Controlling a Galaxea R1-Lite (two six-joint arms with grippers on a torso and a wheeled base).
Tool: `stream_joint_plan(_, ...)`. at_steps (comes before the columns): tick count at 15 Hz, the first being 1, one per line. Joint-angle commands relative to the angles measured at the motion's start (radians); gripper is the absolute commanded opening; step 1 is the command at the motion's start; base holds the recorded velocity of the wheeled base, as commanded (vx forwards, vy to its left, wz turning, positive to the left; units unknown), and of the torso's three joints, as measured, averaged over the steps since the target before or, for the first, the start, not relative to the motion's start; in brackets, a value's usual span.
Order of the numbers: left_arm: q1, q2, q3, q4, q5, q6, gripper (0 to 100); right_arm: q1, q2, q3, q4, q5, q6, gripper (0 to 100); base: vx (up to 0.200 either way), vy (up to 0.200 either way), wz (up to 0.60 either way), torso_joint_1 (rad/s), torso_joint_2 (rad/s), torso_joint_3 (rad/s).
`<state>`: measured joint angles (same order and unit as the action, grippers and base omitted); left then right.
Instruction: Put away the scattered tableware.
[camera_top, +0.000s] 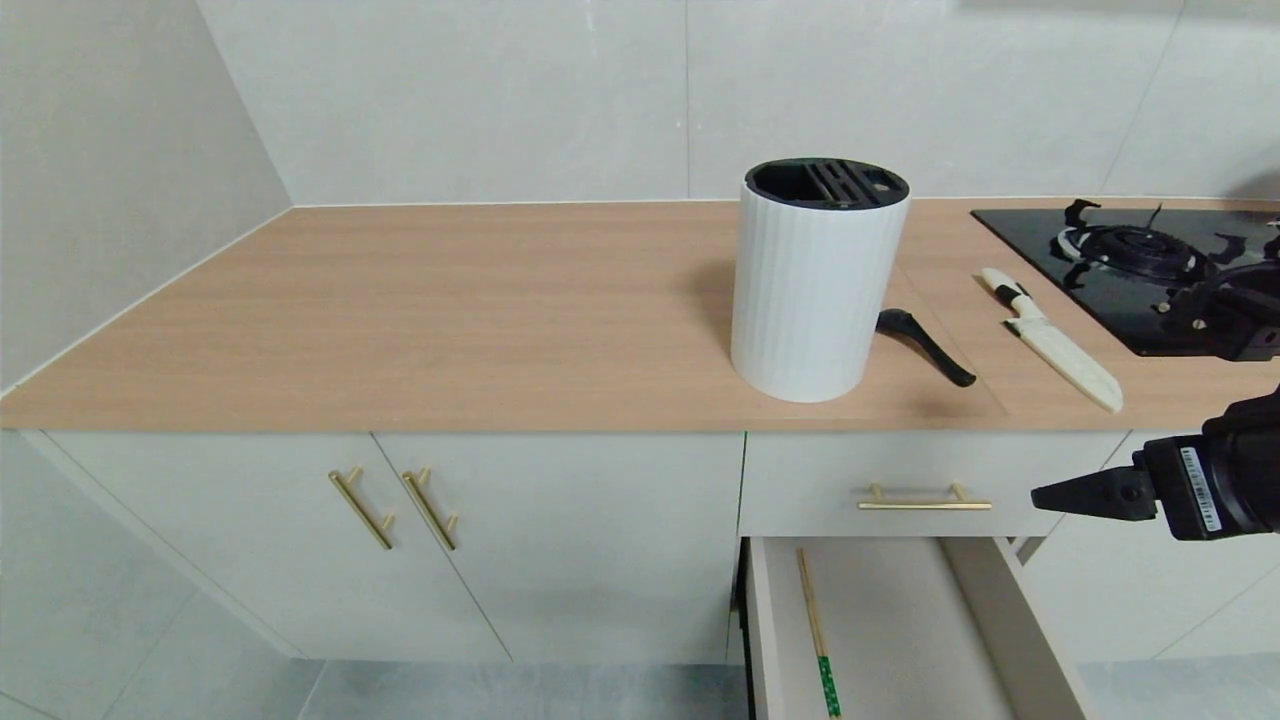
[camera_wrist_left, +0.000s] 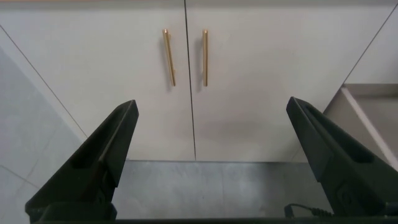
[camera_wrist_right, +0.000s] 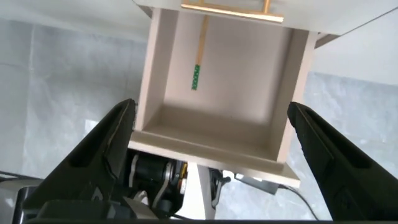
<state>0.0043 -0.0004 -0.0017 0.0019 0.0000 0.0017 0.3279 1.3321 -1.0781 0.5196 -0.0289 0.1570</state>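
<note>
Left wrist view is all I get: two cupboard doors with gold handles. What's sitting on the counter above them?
Observer: A white ribbed holder stands upright on the wooden counter.
Operator: Anything loose near it?
Observer: A black utensil lies right beside its base.
Operator: Any knives?
Observer: One white knife lies flat between the holder and the stove.
Operator: Where does it all go?
Observer: Possibly the drawer below, which is open; chopsticks lie in it.
</note>
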Motion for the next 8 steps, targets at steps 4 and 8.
stream_joint_plan(4,0.000,0.000,0.000,0.000,0.000,0.000,100,-0.032,0.055,0.021,-0.104,0.004,-0.137,100,0.000,0.000,0.00,0.041,-0.08,-0.047)
stream_joint_plan(8,0.000,0.000,0.000,0.000,0.000,0.000,100,-0.179,0.242,0.018,-0.481,0.138,-0.321,100,0.000,0.000,0.00,0.000,0.00,0.000)
